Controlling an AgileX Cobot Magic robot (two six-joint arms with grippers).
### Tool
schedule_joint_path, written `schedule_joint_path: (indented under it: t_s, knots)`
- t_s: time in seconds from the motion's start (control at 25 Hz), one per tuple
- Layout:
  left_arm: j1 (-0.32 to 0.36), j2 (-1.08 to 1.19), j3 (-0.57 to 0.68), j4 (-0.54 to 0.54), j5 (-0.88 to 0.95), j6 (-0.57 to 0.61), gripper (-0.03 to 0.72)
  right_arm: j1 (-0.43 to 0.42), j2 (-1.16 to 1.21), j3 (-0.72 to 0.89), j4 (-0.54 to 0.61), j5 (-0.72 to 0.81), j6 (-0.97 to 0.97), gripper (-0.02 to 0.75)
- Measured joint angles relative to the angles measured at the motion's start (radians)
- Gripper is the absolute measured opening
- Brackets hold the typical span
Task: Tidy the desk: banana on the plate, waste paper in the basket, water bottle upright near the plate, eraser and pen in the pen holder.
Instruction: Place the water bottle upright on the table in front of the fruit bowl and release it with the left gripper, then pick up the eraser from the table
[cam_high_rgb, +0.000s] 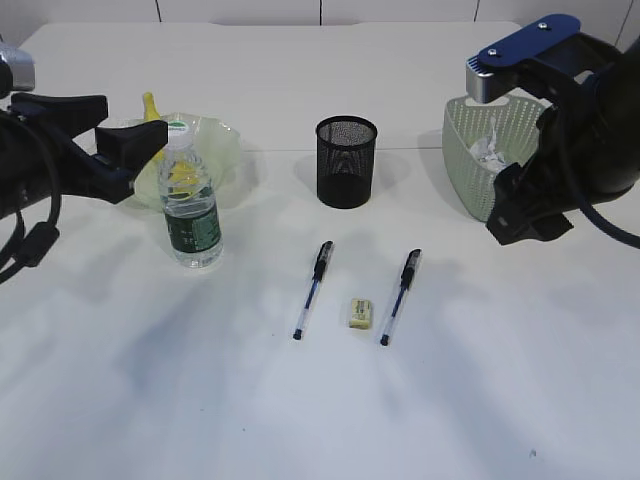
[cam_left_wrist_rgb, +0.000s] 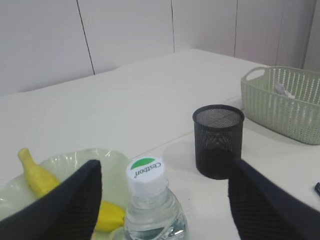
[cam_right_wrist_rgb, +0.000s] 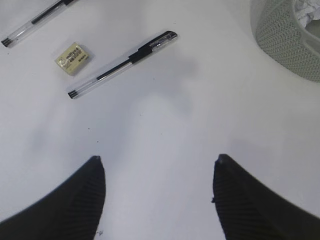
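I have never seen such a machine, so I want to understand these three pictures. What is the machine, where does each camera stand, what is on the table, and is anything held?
It is a robot with two arms, each ending in a two-fingered gripper. One camera faces the white table from the front; two others sit on the wrists and look past the dark fingers.

On the table: a yellow banana in a pale green wavy glass plate, an upright clear water bottle in front of it, a black mesh pen holder, a sage-green plastic basket with crumpled white paper inside, two pens and a small cream eraser between them.

The left gripper stands open short of the bottle; the right gripper is open above bare table. Nothing is held.
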Motion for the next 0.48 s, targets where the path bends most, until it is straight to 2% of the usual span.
schedule_joint_path:
  t_s: [0.28, 0.48]
  knots:
    - [0.000, -0.194, 0.000, 0.004, 0.292, -0.194, 0.533, 0.000, 0.000, 0.000, -0.004, 0.000, 0.000, 0.505]
    - [0.000, -0.300, 0.004, 0.002, 0.643, -0.269, 0.531, 0.000, 0.000, 0.000, -0.004, 0.000, 0.000, 0.505]
